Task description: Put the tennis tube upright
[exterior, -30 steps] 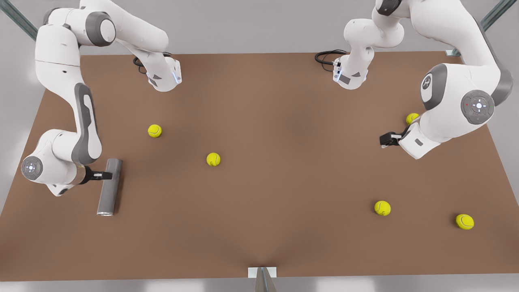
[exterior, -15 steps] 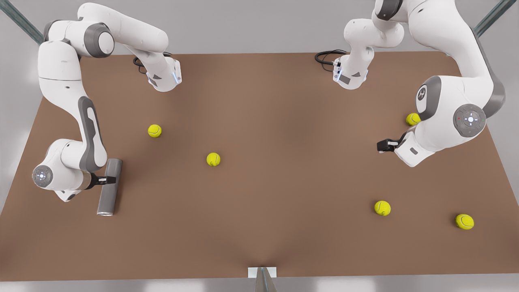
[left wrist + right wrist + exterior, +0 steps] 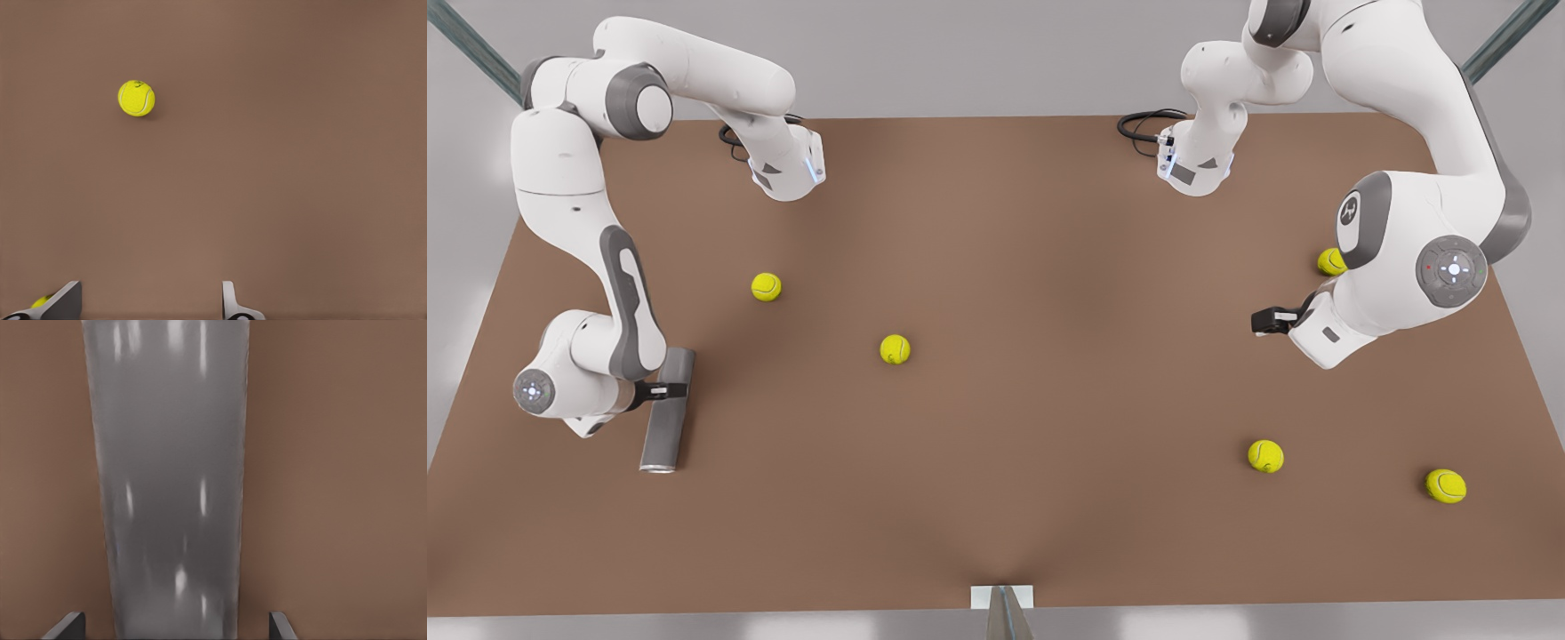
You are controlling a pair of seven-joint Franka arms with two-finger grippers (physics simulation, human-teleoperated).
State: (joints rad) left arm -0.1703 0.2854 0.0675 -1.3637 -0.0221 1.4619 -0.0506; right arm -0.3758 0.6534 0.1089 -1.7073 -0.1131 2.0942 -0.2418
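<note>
We see the tennis tube [image 3: 667, 411] as a smooth grey cylinder, matt from afar with a silvery metallic rim at its near end, while up close [image 3: 170, 480] its wall carries soft pale glints like brushed metal or satin plastic. The bench [image 3: 1049, 373] is a flat, matt brown surface without grain or gloss, and the tennis balls [image 3: 895, 349] [image 3: 136, 98] look fuzzy and dull, yellow-green with pale seams. The arms' shells are smooth, slightly glossy white plastic with grey panels, and the right end effector [image 3: 671, 389] and left end effector [image 3: 1267, 319] look like matt black plastic.

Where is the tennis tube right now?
The tennis tube lies flat near the table's edge on the front view's left, with the open right hand straddling it.
</note>
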